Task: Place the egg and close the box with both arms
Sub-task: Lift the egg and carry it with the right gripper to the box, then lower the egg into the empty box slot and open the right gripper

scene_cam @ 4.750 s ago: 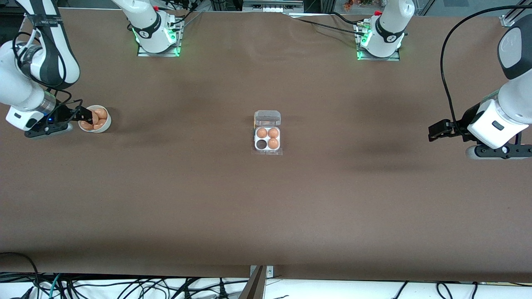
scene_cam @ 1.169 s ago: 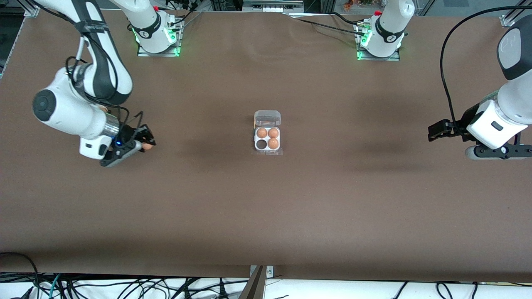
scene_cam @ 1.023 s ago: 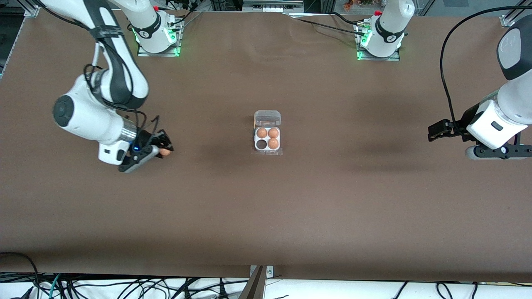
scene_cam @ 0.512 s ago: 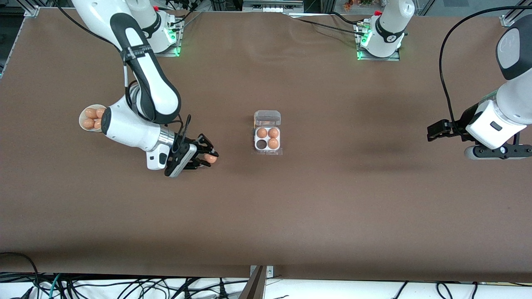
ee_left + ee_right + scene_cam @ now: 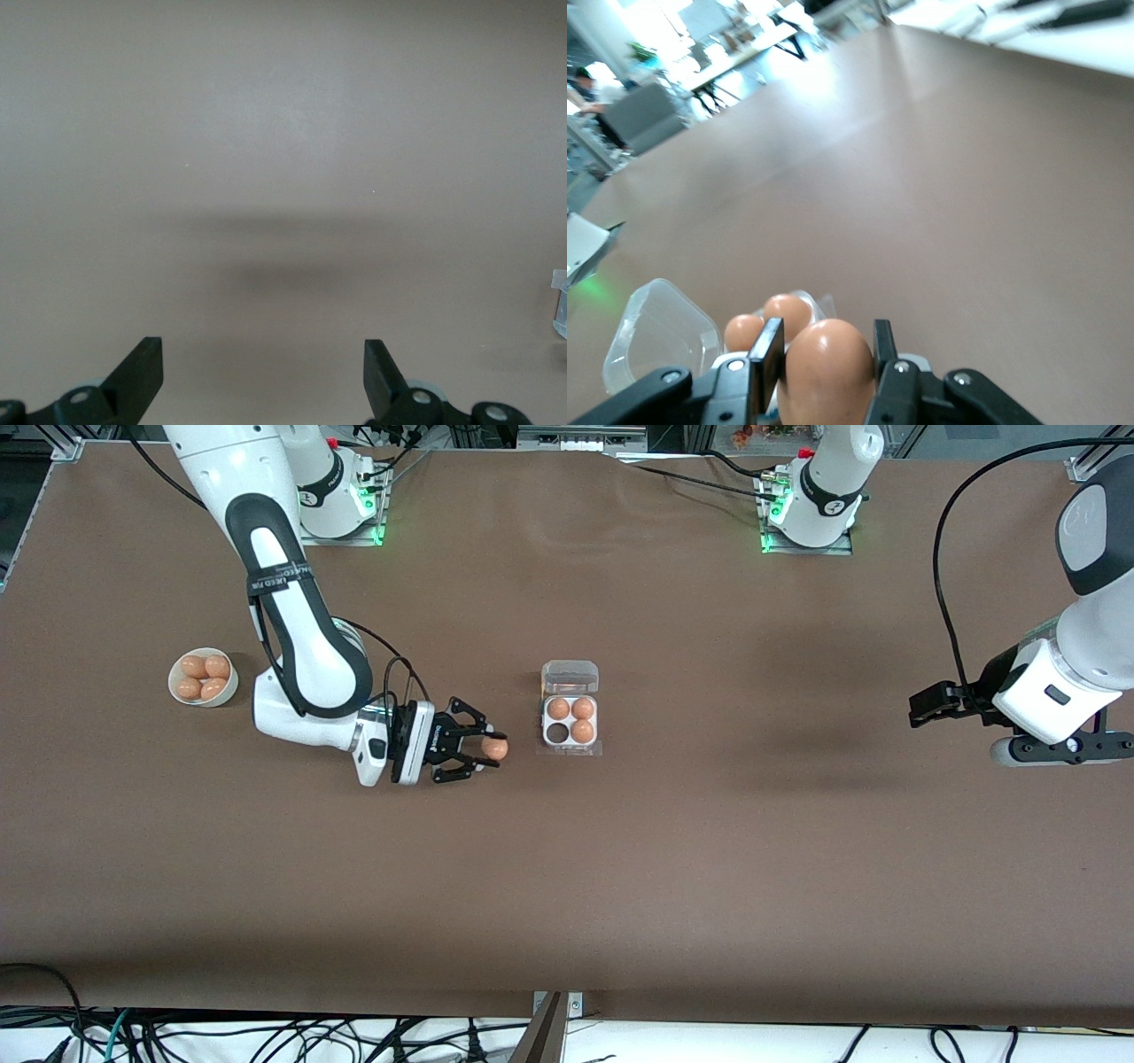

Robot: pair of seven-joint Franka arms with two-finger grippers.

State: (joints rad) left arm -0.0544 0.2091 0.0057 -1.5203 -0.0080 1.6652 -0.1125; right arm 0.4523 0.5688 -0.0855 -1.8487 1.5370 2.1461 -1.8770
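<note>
My right gripper (image 5: 493,749) is shut on an orange-brown egg (image 5: 494,749) and holds it above the table, close beside the box (image 5: 570,737) on the right arm's side. The box has a white tray with three eggs in it and one dark empty cup (image 5: 557,732); its clear lid (image 5: 570,677) stands open. In the right wrist view the held egg (image 5: 826,370) fills the space between the fingers, with the box's eggs (image 5: 786,312) and lid (image 5: 656,332) just past it. My left gripper (image 5: 921,710) is open and empty, and waits near the left arm's end of the table.
A round white bowl (image 5: 202,691) with several eggs stands toward the right arm's end of the table. Cables hang along the table's near edge. The left wrist view shows bare brown table and a corner of the box (image 5: 560,305).
My right arm has lifted an egg out of the bowl and carried it across the table to just beside the box. The left arm has not moved.
</note>
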